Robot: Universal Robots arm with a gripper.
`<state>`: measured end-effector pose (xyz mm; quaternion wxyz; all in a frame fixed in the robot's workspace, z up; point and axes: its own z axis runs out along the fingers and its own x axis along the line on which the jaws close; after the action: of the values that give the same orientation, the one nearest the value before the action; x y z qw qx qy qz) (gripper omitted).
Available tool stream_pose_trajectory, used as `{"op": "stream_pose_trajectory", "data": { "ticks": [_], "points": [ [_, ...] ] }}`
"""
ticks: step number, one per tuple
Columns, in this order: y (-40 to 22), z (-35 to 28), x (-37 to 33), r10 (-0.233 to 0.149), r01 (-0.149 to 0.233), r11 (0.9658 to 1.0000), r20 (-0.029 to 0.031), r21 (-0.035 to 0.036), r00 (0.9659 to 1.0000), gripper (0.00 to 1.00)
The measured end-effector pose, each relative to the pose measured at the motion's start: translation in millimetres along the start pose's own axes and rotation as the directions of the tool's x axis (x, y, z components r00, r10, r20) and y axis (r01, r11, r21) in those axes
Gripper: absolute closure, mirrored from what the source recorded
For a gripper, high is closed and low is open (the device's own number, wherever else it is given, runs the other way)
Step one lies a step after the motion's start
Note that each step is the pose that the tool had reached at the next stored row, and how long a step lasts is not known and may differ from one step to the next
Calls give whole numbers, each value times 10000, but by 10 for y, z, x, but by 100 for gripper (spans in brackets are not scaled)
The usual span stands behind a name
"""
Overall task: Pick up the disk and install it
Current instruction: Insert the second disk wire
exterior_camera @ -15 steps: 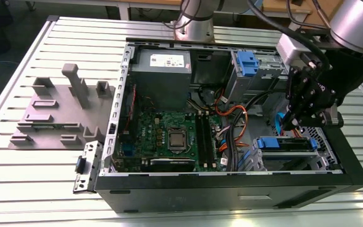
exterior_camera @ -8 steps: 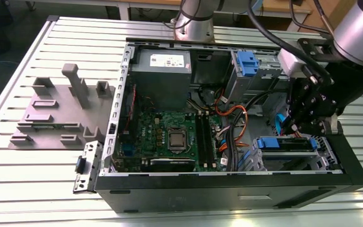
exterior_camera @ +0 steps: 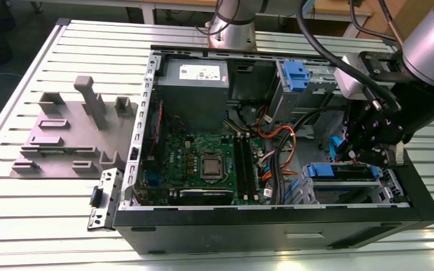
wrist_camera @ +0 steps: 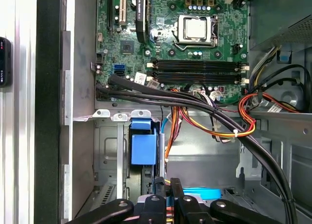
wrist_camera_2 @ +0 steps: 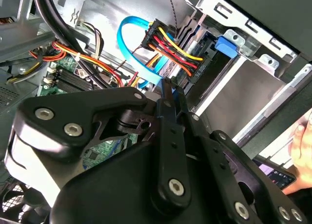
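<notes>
Hand [exterior_camera: 373, 153] hangs with its fingers [wrist_camera: 161, 186] drawn narrow, probably gripping something thin, inside the open computer case [exterior_camera: 277, 226] on the counter [exterior_camera: 21, 226]. Just below the hand, the disk [exterior_camera: 347, 173] sits in the lower drive bay at the exterior view's right, blue tab [exterior_camera: 320, 170] toward the motherboard [exterior_camera: 202, 147].

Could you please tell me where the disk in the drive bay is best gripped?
Probably by the blue end tab of the disk, approached from the motherboard side: the tab faces out of the metal bay, which encloses the rest.
</notes>
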<state>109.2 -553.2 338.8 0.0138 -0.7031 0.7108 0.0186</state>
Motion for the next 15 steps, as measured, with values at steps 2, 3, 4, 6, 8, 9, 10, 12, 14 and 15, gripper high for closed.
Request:
{"op": "stream_pose_trajectory", "data": {
  "ticks": [2,3,4,6,8,9,10,12,14,15],
  "points": [
    [0,5,14,0,0,10000,0,0,10000,84],
    [0,5,14,0,0,10000,0,0,10000,84],
    [0,5,15,0,0,10000,1,0,10000,84],
    [0,5,18,0,0,10000,0,0,10000,84],
    [-1,4,22,0,0,10000,-1,0,10000,84],
    [-1,4,26,0,0,10000,0,0,10000,84],
    [-1,5,31,0,0,10000,0,0,10000,84],
    [0,6,42,-1,1,10000,1,0,10000,84],
    [0,7,59,0,0,10000,0,3,10000,84],
    [-1,8,67,0,0,10000,0,5,10000,84]
  ]
}}
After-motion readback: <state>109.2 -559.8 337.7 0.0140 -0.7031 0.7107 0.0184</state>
